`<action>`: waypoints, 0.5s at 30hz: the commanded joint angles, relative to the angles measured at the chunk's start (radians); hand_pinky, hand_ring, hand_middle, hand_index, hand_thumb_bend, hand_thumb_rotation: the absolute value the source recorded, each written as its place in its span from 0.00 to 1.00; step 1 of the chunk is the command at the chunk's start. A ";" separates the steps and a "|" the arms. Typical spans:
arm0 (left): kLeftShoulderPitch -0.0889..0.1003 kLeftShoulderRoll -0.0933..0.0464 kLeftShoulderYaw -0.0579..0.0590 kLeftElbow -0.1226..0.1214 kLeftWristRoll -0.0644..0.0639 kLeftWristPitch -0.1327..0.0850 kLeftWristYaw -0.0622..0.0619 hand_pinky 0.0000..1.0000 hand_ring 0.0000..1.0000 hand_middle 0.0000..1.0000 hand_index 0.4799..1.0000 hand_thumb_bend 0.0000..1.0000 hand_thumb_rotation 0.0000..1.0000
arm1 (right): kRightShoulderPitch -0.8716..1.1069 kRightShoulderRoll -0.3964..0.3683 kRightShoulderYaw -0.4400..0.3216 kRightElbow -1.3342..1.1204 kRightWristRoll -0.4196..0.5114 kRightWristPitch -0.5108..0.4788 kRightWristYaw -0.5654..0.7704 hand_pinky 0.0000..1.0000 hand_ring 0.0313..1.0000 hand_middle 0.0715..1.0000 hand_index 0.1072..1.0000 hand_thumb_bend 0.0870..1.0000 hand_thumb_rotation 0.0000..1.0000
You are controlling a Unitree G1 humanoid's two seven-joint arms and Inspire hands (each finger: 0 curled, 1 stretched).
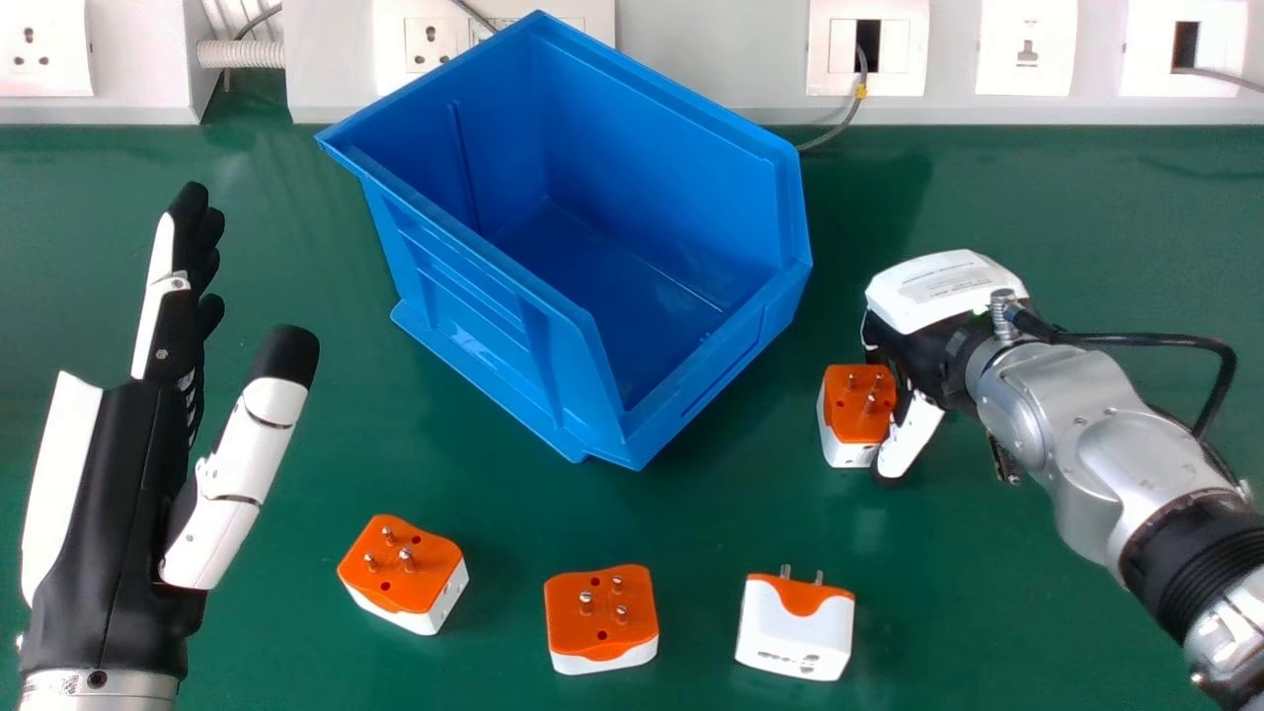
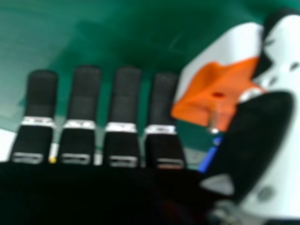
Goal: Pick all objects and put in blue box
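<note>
Across the green tabletop (image 1: pixel 474 652), three spaced orange-and-white adapters (image 1: pixel 602 612) right of the open, unladen left hand (image 1: pixel 114 494), then a fourth adapter (image 1: pixel 859 410) between thumb and straight fingers of the right hand (image 1: pixel 938 291), firmness of hold impossible to tell, with free green leftward to one blue box (image 1: pixel 494 296), slant-edged before the white socketed wall panel (image 1: pixel 731 69).

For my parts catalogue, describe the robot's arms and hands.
The black left hand with white panels has black fingertips and a silver wrist cuff. The black-and-white right hand joins a rounded silver forearm with a ribbed black collar and looping black cable.
</note>
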 commanded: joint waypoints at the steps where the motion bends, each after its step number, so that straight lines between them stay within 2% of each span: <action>1: -0.006 0.004 0.001 -0.028 0.004 -0.003 0.006 0.98 1.00 1.00 1.00 0.60 0.91 | 0.006 0.004 0.005 0.014 -0.010 0.007 -0.006 0.34 0.40 0.43 0.45 0.48 0.21; 2: -0.006 0.004 0.001 -0.030 0.004 -0.001 0.006 0.98 1.00 1.00 1.00 0.60 0.91 | 0.007 0.006 0.003 0.013 -0.008 0.012 -0.008 0.34 0.40 0.43 0.45 0.48 0.21; 4: -0.005 0.003 0.001 -0.034 0.005 0.003 0.006 0.98 1.00 1.00 1.00 0.60 0.91 | 0.009 0.010 0.000 0.013 -0.005 0.021 -0.013 0.27 0.32 0.36 0.44 0.48 0.18; 8: 0.000 0.001 -0.001 -0.043 0.006 0.010 0.006 0.98 1.00 1.00 1.00 0.60 0.91 | 0.019 0.010 0.000 -0.015 -0.010 0.045 -0.006 0.19 0.25 0.29 0.43 0.47 0.16; 10: 0.001 0.001 -0.001 -0.044 0.006 0.010 0.006 0.98 1.00 1.00 1.00 0.60 0.91 | 0.023 0.009 0.001 -0.028 -0.013 0.056 0.002 0.16 0.21 0.26 0.43 0.47 0.16; 11: 0.002 0.001 -0.001 -0.043 0.006 0.010 0.006 0.98 1.00 1.00 1.00 0.60 0.91 | 0.024 0.008 0.003 -0.034 -0.015 0.061 0.005 0.11 0.16 0.21 0.43 0.46 0.14; 15: 0.001 0.003 0.001 -0.039 0.004 0.009 0.004 0.98 1.00 1.00 1.00 0.60 0.91 | 0.028 0.007 0.004 -0.049 -0.016 0.071 0.012 0.07 0.12 0.17 0.43 0.46 0.13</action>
